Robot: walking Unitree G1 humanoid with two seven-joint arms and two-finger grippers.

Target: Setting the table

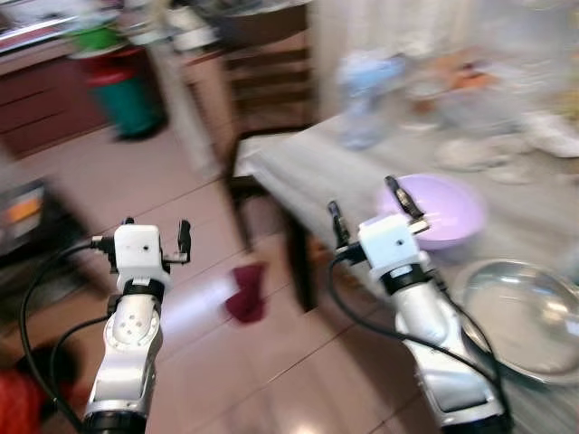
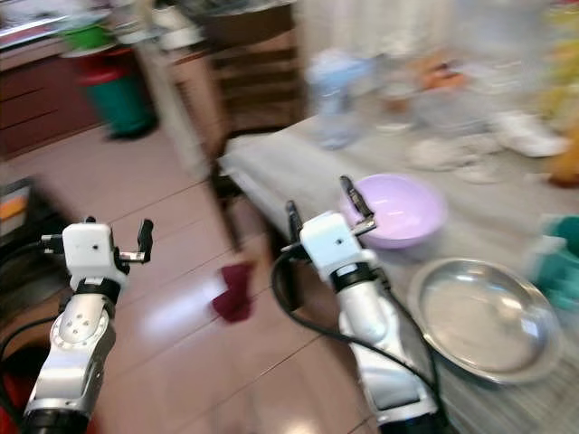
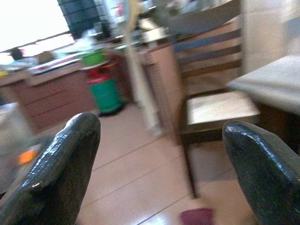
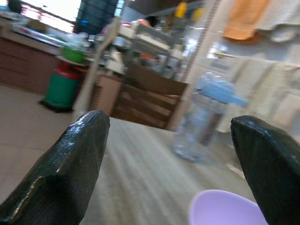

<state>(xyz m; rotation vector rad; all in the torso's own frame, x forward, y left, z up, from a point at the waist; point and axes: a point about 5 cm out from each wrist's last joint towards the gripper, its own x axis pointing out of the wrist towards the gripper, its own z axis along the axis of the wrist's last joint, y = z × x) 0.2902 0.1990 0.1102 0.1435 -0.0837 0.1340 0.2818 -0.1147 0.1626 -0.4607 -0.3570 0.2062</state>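
All the pictures are blurry, as if smeared by moving. The room is bright with daylight. A white window (image 3: 28, 21) glows far behind the wooden chair (image 3: 211, 108) and is washed out. The floor (image 1: 208, 307) shines with pale glare near the dark red cloth (image 1: 247, 291). The metal plate (image 2: 484, 316) gleams softly. Things at the far end of the table (image 1: 362, 181) are the fuzziest. The black fingertips (image 4: 70, 168) look shiny.

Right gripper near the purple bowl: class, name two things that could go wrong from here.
1. The right gripper, fingers open and empty, hovers at the table's edge beside the purple bowl; a careless reach might push the bowl instead of grasping it.
2. The steel plate lies close by the right arm, which could knock it, all the more as the views are blurred.
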